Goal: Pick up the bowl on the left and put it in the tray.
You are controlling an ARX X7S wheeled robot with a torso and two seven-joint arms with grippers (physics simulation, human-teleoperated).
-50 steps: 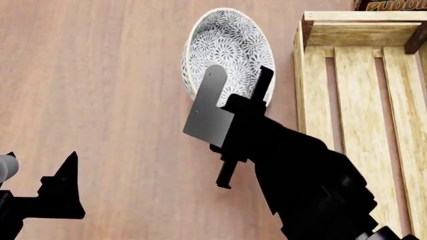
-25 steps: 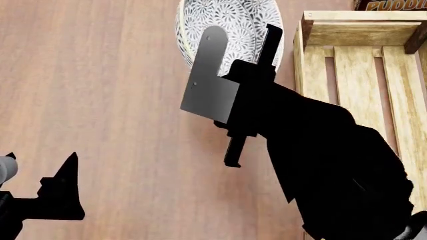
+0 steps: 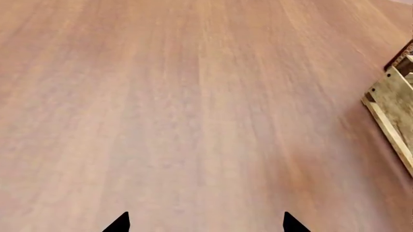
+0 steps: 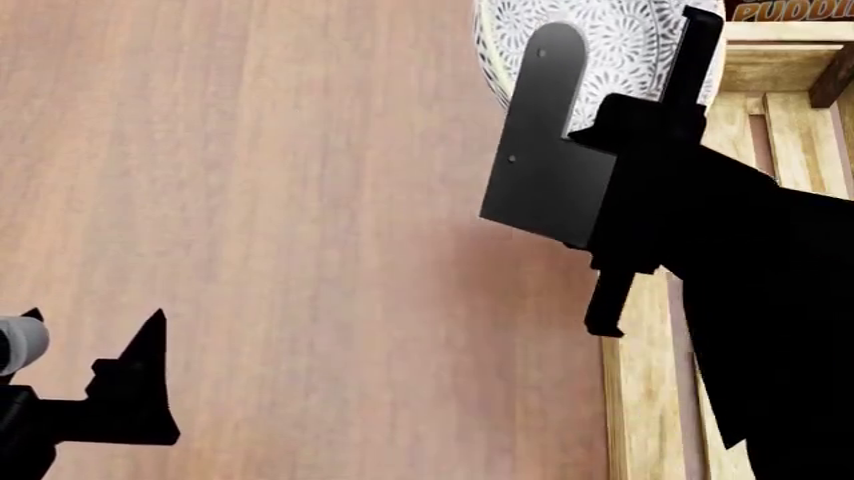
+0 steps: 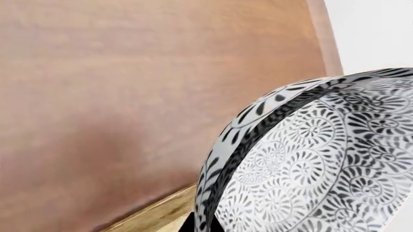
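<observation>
The floral-patterned bowl hangs lifted at the top of the head view, over the far-left corner of the tray. My right gripper is shut on the bowl's wall, one black finger inside and the other outside. In the right wrist view the bowl fills the lower right of the frame, its rim clamped by the right gripper, with the tray's wooden rail just below. My left gripper rests low at the left, and in its wrist view that gripper is open over bare table.
A chocolate pudding box stands behind the tray at the top right. The tray's corner shows at the side of the left wrist view. Brown wooden tabletop stretches across the left.
My right gripper has carried the bowl up and to the right, from the open table to above the tray's left rail. The left arm has barely moved.
</observation>
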